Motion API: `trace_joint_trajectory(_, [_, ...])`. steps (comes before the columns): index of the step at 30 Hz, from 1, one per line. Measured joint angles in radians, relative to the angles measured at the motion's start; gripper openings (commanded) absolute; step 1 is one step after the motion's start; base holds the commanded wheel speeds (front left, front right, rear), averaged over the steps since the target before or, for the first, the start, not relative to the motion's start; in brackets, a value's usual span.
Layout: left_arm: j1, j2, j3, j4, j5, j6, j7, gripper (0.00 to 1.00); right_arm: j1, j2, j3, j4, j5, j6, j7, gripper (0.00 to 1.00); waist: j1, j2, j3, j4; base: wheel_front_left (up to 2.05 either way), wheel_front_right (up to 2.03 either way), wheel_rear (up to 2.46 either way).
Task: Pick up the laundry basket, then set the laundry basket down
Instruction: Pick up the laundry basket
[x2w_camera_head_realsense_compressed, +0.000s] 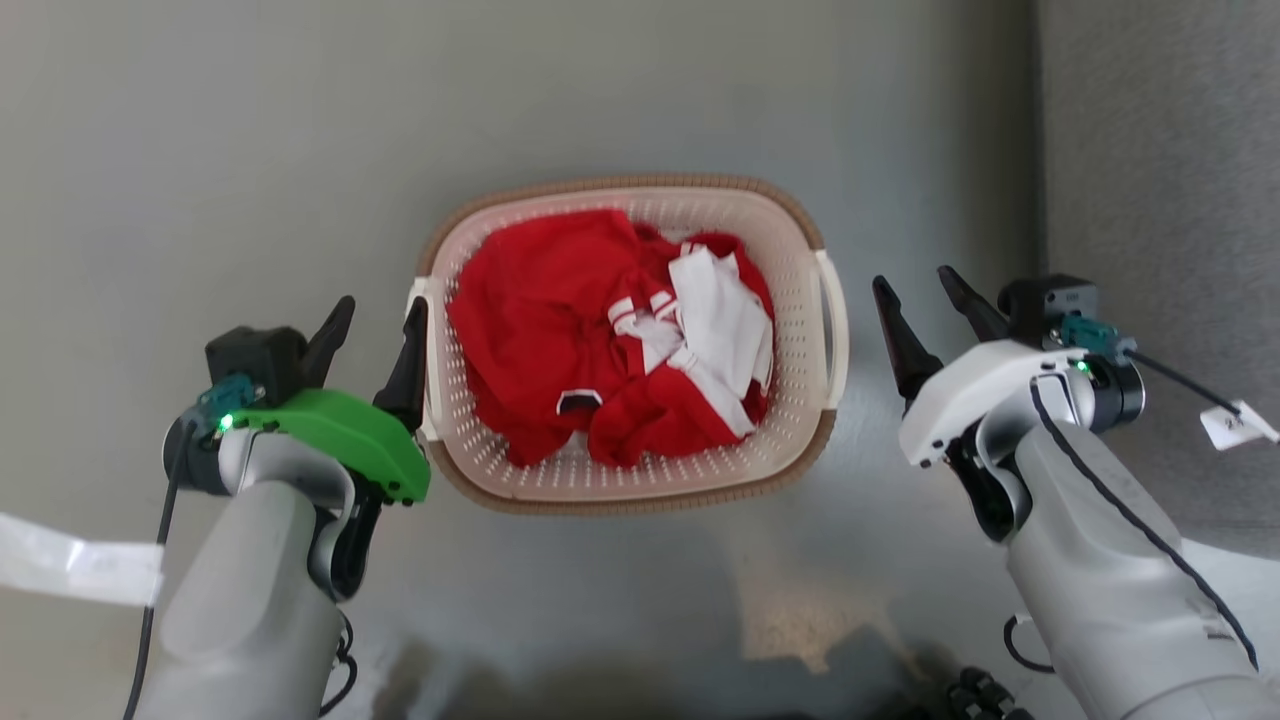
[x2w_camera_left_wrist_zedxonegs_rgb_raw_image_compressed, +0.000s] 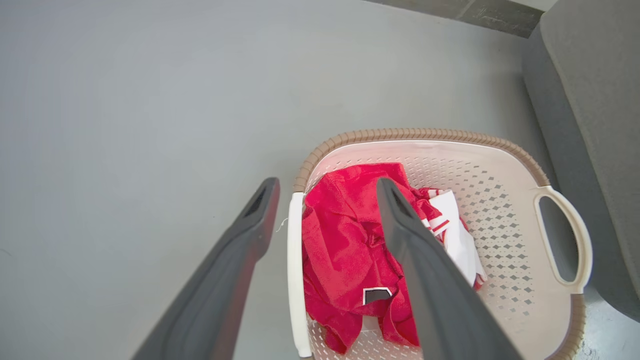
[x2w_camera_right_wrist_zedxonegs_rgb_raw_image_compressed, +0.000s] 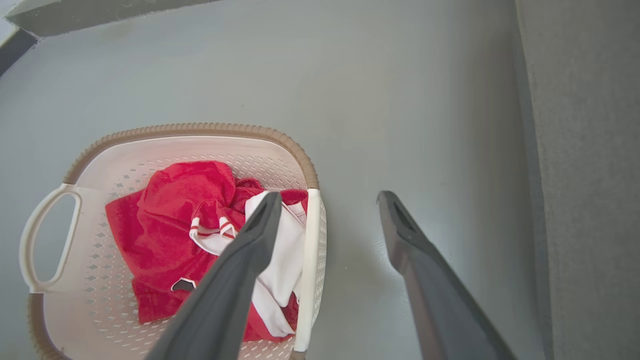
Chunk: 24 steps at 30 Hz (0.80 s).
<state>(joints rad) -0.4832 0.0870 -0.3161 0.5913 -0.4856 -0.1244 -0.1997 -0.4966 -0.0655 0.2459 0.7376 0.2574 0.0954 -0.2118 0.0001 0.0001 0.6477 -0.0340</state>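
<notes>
The laundry basket (x2w_camera_head_realsense_compressed: 620, 186) stands on the grey floor, cream perforated plastic with a brown rim, holding red and white clothes (x2w_camera_head_realsense_compressed: 560, 300). My left gripper (x2w_camera_head_realsense_compressed: 380, 310) is open at the basket's left side, its inner finger over the left handle (x2w_camera_head_realsense_compressed: 434, 372). In the left wrist view the basket (x2w_camera_left_wrist_zedxonegs_rgb_raw_image_compressed: 425, 134) lies ahead, and that handle (x2w_camera_left_wrist_zedxonegs_rgb_raw_image_compressed: 295, 270) shows between my left gripper's (x2w_camera_left_wrist_zedxonegs_rgb_raw_image_compressed: 326, 182) spread fingers. My right gripper (x2w_camera_head_realsense_compressed: 912, 280) is open just right of the right handle (x2w_camera_head_realsense_compressed: 838, 330), apart from it. The right wrist view has the basket (x2w_camera_right_wrist_zedxonegs_rgb_raw_image_compressed: 190, 128) and that handle (x2w_camera_right_wrist_zedxonegs_rgb_raw_image_compressed: 311, 260) between my right gripper's (x2w_camera_right_wrist_zedxonegs_rgb_raw_image_compressed: 328, 196) fingers.
A grey upholstered block (x2w_camera_head_realsense_compressed: 1160, 150) runs along the right side, close to the basket's right handle (x2w_camera_left_wrist_zedxonegs_rgb_raw_image_compressed: 575, 235). A white tag (x2w_camera_head_realsense_compressed: 1235, 425) hangs from the right wrist's cable. A white strip (x2w_camera_head_realsense_compressed: 70, 570) lies at the lower left, and dark cables (x2w_camera_head_realsense_compressed: 985, 695) at the bottom edge.
</notes>
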Motion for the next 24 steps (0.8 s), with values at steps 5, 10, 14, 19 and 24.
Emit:
trace_joint_trajectory(5, [-0.061,0.001,-0.026,0.061,-0.023,0.000,0.024,1.00,-0.056,0.002,0.014,0.058,0.009,0.001,0.015,1.00,0.0000,0.0000,0.069,0.005,0.00,0.00,0.00])
trace_joint_trajectory(10, [-0.126,0.006,-0.046,0.112,-0.058,0.000,0.047,1.00,-0.121,0.003,0.034,0.103,0.026,0.007,0.034,1.00,0.0000,0.0000,0.137,0.008,0.00,0.00,0.00])
trace_joint_trajectory(14, [-0.176,0.010,-0.067,0.149,-0.067,0.000,0.068,1.00,-0.169,0.003,0.056,0.140,0.032,0.010,0.054,1.00,0.0000,0.0000,0.190,0.009,0.00,0.00,0.00])
trace_joint_trajectory(19, [-0.239,0.014,-0.113,0.186,-0.089,0.000,0.076,1.00,-0.221,0.003,0.086,0.181,0.058,0.019,0.063,1.00,0.0000,0.0000,0.260,0.008,0.00,0.00,0.00])
trace_joint_trajectory(24, [-0.256,0.012,-0.150,0.225,-0.120,0.000,0.076,1.00,-0.235,0.003,0.112,0.209,0.106,0.019,0.053,1.00,0.0000,0.0000,0.293,0.011,0.00,0.00,0.00])
